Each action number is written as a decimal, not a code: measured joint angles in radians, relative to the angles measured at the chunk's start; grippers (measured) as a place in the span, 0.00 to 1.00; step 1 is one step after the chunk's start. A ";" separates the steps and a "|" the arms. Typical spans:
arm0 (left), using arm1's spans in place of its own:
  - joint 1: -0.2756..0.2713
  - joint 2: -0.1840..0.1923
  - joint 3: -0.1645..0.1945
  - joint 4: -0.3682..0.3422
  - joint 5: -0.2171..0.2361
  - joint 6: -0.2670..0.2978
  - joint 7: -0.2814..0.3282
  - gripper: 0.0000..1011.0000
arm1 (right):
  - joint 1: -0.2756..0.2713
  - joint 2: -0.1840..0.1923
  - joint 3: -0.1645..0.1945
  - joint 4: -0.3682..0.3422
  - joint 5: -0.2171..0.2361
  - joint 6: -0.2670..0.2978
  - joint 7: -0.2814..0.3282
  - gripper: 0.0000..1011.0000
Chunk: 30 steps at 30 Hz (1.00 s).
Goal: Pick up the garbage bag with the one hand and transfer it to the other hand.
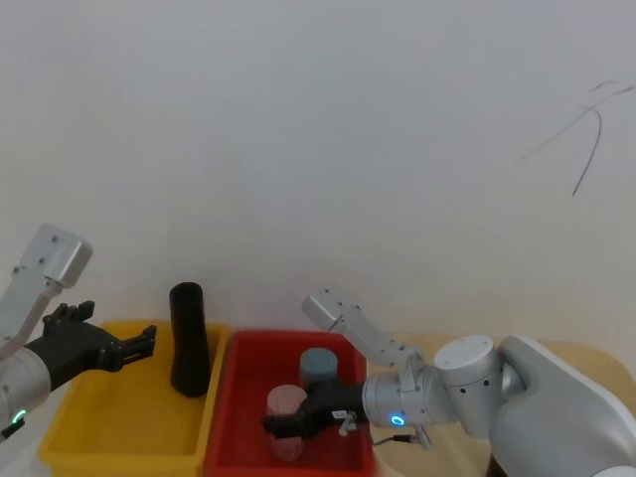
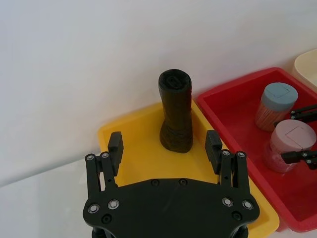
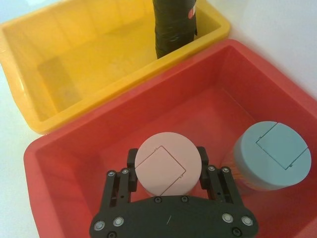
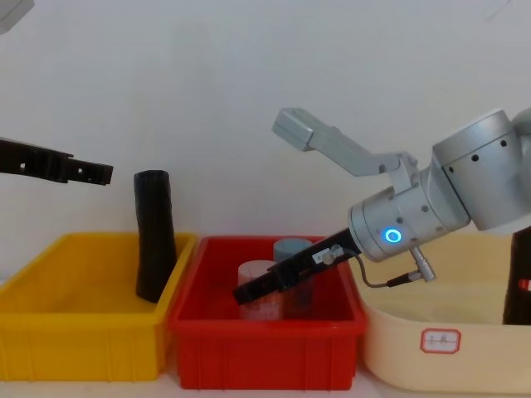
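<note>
Approach stage: the left gripper, jaws spread, hovers above the yellow bin facing the upright garbage bag at its right wall; right gripper grips a pink-lidded jar.

1. Behind your work area you face a plain, matte white wall that fills the whole backdrop in the head and chest views.
2. On that wall, up at your right in the head view, you see a thin dark scribbled line, curved like a hook, with fainter strokes crossing it.
3. Your supporting surface is a smooth white tabletop, which meets the wall in a straight edge.
4. The light on your scene is soft and even; you get only faint shadows on the wall and a pale sheen on the tabletop.
</note>
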 joint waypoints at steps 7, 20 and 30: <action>0.000 0.000 0.000 0.000 0.000 0.000 0.000 0.99 | -0.001 0.001 0.003 -0.003 -0.001 0.000 0.000 0.66; 0.000 0.000 0.000 0.000 0.000 0.000 0.000 0.99 | -0.062 0.063 0.042 -0.185 0.024 0.069 -0.013 0.66; 0.000 0.000 0.000 0.000 0.000 0.000 0.000 0.99 | -0.129 0.150 0.099 -0.421 0.065 0.162 -0.043 0.66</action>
